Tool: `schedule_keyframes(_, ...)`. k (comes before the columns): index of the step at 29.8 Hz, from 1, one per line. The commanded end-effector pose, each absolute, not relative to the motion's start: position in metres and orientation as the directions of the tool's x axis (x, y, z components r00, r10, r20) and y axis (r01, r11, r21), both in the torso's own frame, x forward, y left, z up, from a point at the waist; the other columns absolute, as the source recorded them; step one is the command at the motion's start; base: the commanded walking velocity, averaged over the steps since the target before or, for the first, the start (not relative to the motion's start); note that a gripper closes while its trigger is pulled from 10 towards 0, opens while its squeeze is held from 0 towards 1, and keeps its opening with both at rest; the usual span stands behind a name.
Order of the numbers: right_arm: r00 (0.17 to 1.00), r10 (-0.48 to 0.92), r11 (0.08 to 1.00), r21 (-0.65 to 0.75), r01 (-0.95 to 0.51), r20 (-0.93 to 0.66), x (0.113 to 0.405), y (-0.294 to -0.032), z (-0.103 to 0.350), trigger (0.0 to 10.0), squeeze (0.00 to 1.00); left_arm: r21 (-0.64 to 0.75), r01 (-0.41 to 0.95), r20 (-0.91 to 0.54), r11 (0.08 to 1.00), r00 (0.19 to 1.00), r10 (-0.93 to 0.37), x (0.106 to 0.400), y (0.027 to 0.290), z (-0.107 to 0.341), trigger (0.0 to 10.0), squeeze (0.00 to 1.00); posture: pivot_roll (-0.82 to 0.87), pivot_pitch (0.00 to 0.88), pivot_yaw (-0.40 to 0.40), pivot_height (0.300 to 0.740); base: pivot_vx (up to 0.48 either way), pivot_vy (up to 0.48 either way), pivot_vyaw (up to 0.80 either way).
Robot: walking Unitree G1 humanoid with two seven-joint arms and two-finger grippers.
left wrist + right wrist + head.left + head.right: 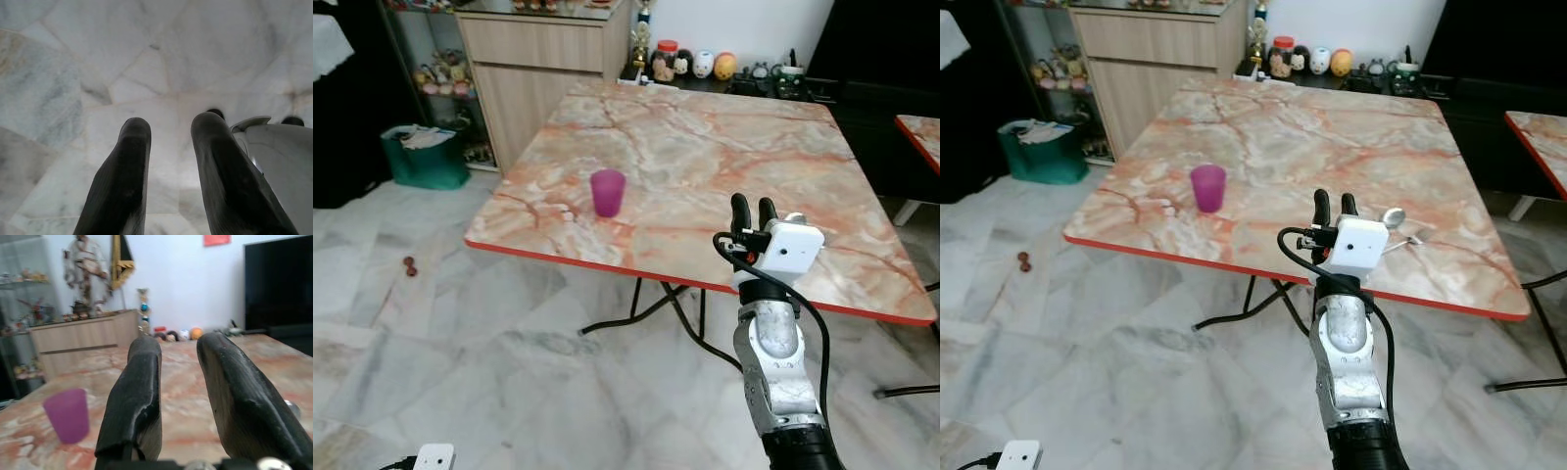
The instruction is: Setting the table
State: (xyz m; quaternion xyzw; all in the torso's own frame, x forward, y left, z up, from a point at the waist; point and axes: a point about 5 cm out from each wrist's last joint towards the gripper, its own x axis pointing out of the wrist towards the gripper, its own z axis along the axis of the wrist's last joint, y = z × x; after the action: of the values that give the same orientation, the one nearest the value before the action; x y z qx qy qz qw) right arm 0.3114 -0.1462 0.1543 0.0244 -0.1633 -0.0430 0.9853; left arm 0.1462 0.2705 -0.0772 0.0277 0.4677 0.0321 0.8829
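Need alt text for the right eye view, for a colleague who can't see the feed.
The right gripper, empty with its jaws open, is raised over the near edge of a marble-patterned table. A purple cup stands upright to its left, and a spoon and fork lie just right of it.

Home dining room: marble table (705, 157), figurine-topped sideboard (543, 59).

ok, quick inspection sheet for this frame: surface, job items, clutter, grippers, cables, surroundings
Surface: marble-pattern table, red edge, mostly bare.
Job's things: purple cup upright near the robot's-left front corner; spoon and fork lying beyond the right gripper.
Clutter: nothing seen on the table.
Grippers: right gripper raised at the front edge, open, empty; left gripper open over floor.
Cables: black cable looping off the right wrist.
Surroundings: wooden cabinet, green bin, figurines behind.
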Motion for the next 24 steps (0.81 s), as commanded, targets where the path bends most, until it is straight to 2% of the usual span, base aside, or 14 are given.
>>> schedule_keyframes(1,0.945,-0.107,0.994,0.063,0.091,0.310,0.3107,-0.1488,0.1530,10.0,0.00,0.082,-0.030,-0.829,0.996,0.553,0.085,0.1432,0.2717,-0.0780,10.0,0.00,0.01,0.000,-0.007,0.740,0.000,0.349,0.00)
schedule_keyframes(24,0.946,-0.096,0.994,0.072,0.078,0.309,0.3139,-0.1437,0.1550,10.0,0.00,0.087,-0.033,-0.829,0.996,0.551,0.091,0.1434,0.2732,-0.0775,10.0,0.00,0.02,0.000,-0.007,0.740,0.000,0.347,0.00)
